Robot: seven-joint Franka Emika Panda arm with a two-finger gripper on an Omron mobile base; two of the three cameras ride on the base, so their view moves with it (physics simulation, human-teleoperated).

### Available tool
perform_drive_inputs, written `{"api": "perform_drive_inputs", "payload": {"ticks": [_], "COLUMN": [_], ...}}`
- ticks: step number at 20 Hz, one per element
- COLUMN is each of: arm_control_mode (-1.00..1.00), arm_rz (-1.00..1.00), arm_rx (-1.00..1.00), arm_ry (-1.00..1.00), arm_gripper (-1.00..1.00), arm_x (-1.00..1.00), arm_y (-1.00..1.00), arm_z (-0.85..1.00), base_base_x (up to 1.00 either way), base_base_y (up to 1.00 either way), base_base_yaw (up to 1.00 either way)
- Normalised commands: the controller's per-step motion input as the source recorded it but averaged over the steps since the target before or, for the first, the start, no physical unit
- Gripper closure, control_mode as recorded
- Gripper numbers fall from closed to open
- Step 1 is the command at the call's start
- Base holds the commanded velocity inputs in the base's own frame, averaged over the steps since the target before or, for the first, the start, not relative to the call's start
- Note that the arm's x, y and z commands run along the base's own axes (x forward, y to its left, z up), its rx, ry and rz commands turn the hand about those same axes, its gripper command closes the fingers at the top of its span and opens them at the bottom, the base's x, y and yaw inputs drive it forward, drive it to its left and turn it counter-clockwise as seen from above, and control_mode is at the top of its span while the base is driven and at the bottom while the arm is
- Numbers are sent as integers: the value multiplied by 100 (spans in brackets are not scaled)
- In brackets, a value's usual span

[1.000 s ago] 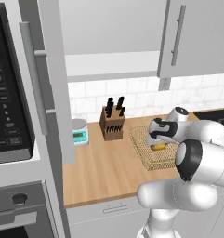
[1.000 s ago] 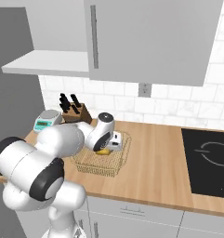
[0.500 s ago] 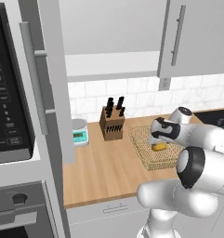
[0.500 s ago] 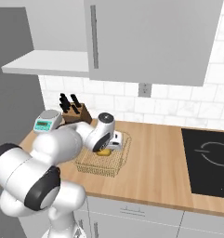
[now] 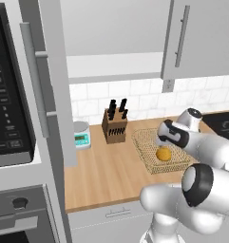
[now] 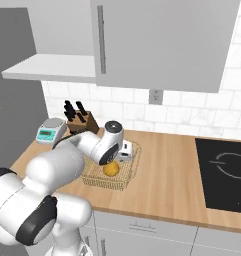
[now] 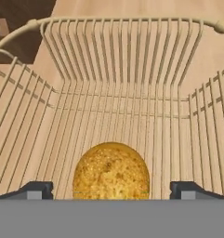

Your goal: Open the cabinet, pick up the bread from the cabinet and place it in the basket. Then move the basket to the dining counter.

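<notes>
Wood counter (image 5: 106, 175) ran across mid-frame, with the basket (image 5: 149, 151) right of center and the bread (image 5: 163, 154) lying inside it. Directly above, the gripper (image 7: 111, 189) hung wide open, its fingertips (image 7: 36, 189) either side of the bun and not gripping it. At upper left the cabinet (image 5: 49, 95) door stood open.
</notes>
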Motion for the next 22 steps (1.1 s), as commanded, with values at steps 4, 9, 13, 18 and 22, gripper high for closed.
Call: {"api": "perform_drive_inputs", "payload": {"ticks": [4,9,13,18,22], "arm_control_mode": [-100,-100,-100,-100,-100], "arm_rz": [-16,-19,-19,-19,-1], "arm_rx": [0,16,24,2,1], "arm_ry": [0,3,4,6,17], "arm_gripper": [-100,-100,-100,-100,-100], "arm_x": [-55,-72,-74,-21,1], "arm_y": [-28,-43,-37,-23,-1], "arm_z": [44,17,0,0,-1], "base_base_x": [0,0,0,0,0], "base_base_y": [0,0,0,0,0], "base_base_yaw": [0,0,0,0,0]}}
